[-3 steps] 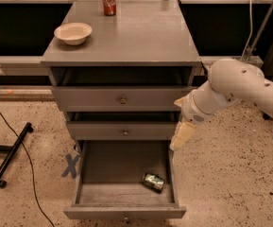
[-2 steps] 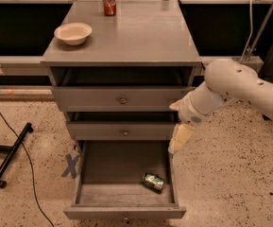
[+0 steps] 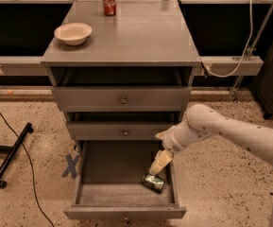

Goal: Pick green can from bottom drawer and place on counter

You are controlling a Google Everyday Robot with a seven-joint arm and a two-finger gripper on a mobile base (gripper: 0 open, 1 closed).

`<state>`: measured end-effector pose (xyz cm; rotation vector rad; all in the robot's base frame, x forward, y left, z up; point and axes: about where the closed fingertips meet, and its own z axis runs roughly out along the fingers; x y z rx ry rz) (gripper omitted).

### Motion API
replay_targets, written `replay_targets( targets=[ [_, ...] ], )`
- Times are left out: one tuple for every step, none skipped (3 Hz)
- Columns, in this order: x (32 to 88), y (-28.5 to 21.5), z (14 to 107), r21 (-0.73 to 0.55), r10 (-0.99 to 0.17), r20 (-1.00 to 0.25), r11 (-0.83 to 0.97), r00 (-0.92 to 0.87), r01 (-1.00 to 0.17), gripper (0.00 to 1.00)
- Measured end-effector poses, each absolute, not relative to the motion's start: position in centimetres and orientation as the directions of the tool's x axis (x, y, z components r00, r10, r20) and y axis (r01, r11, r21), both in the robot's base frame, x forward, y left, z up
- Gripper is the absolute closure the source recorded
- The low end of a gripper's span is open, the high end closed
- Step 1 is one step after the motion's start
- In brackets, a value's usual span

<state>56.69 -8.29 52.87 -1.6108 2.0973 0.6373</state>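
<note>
**Reporter:** What sits on the flat grey desk (image 3: 136, 37)?

**Photographer:** A pale round bowl (image 3: 72, 33) at left, a red cola can (image 3: 109, 1) behind.

**Reporter:** And the small shiny green can (image 3: 153, 182)?

**Photographer:** Lying on its side, front right of the open, deep grey bottom drawer (image 3: 112, 174). The cream gripper (image 3: 157, 167) on the white arm (image 3: 221, 131) hangs right above it; it is wide open.

**Reporter:** Handling?

**Photographer:** Probably light, stiff, slick, apt to roll; grasp across its curved middle.
</note>
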Motion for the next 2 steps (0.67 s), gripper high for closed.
replay_targets(
  targets=[
    [58.5,-6.8,46.2,0.094,-0.731,-0.616,0.304,-0.295,-0.948,0.0],
    [61.5,-5.9,40.5,0.057,-0.706,-0.629,0.375,-0.325,-0.925,0.0]
  ],
)
